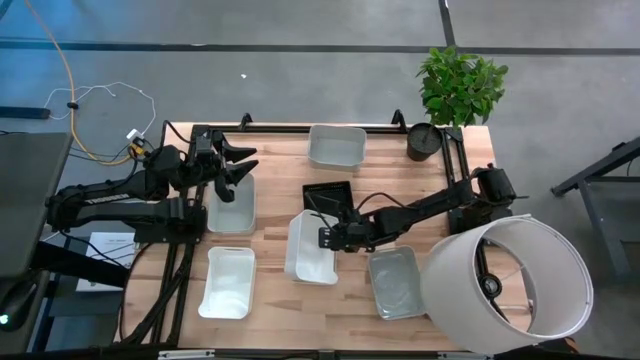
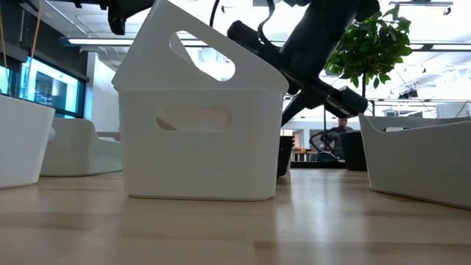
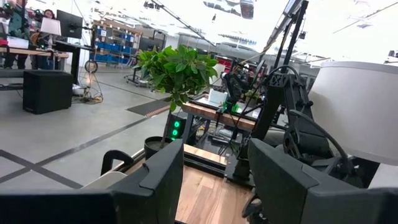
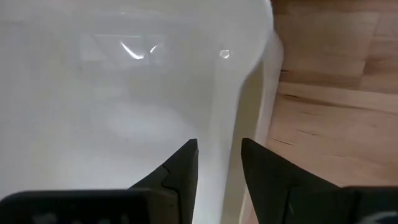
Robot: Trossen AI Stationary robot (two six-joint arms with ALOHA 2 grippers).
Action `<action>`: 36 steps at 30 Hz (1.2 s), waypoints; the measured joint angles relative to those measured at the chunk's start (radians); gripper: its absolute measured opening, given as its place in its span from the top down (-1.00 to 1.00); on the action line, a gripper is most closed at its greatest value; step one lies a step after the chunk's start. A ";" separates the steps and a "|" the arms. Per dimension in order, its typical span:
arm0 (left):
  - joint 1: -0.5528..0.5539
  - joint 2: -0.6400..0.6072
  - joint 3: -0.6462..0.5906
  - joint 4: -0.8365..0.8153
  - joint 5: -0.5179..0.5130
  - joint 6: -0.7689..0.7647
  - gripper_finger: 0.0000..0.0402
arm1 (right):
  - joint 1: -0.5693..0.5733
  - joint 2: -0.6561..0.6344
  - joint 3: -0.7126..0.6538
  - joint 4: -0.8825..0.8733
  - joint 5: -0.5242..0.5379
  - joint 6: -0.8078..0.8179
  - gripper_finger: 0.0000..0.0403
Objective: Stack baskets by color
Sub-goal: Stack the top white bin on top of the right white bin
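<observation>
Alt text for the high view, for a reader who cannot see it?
From above, the right gripper is open around the wall of a white basket mid-table, beside a black basket. The left gripper hovers open over another white basket.

Two black jointed arms (image 1: pixel 120 205), black cabling along links; hand (image 4: pixel 217 165) with dark wedge-shaped fingers.

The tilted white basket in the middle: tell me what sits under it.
The tilted white basket, its wall between the right gripper fingers, sits partly nested in another white basket on the table. The lower basket's inside is covered. The left gripper waits open.
</observation>
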 joint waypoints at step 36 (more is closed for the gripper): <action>0.000 0.000 0.000 0.001 0.000 -0.002 0.17 | -0.003 -0.127 -0.003 -0.035 0.094 -0.152 1.00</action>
